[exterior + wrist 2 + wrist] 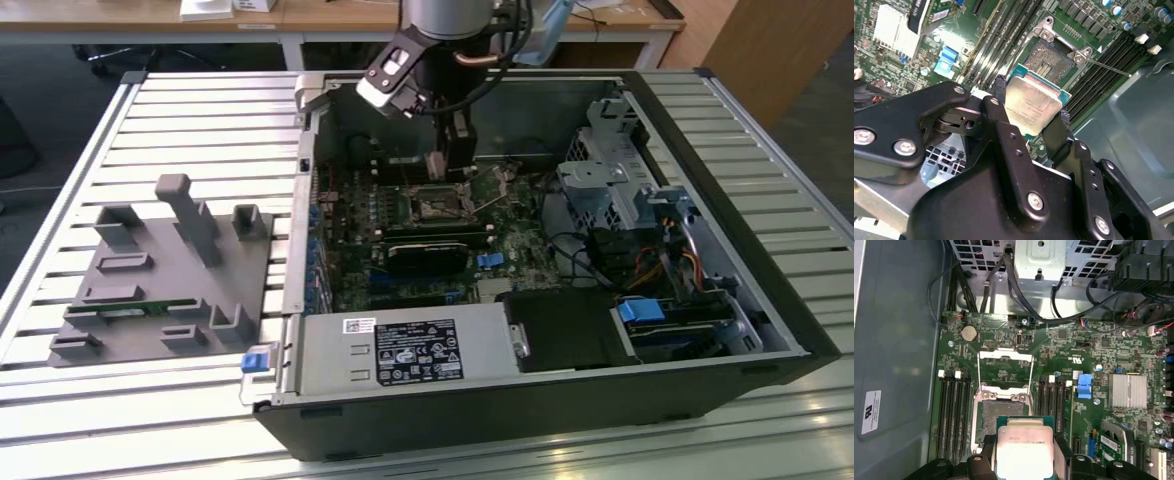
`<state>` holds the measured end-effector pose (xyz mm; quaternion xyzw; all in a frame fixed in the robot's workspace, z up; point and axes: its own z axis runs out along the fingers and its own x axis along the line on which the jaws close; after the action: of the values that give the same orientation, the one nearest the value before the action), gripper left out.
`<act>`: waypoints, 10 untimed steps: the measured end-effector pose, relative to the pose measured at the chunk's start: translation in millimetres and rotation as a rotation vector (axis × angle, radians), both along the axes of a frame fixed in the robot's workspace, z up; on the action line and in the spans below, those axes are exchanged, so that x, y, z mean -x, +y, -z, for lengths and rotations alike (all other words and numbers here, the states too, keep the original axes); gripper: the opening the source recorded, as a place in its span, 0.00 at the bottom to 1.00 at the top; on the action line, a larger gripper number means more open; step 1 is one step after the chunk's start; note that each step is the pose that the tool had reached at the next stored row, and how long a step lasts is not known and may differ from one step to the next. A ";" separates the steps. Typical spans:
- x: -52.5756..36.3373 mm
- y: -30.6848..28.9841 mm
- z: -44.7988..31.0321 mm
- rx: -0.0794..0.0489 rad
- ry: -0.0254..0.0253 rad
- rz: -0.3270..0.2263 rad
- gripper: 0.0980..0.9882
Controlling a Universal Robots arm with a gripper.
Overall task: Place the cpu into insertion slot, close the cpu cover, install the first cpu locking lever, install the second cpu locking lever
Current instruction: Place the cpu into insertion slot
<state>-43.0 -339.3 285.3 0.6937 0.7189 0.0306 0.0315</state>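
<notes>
My jaws are clenched on the cpu [1034,102], which hangs just above the open insertion slot [1054,57] — cpu cover [1004,356] flipped back. I judge the risk to be a tilted or offset descent — it would bend the socket pins.

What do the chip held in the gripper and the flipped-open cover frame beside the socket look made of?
The cpu: matte silver-grey metal face, apparently, over a green board edge. The cpu cover: thin bright metal frame, possibly steel, glinting at its edges.
</notes>
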 end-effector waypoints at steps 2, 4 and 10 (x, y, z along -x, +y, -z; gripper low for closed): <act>0.0 1.5 2.9 0.000 -0.0001 0.000 0.50; -0.1 2.8 6.6 0.000 0.0000 0.000 0.50; 0.0 5.9 17.5 0.000 0.0000 0.000 0.50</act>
<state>-43.0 -333.5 267.9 0.6937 0.7189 0.0306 0.0316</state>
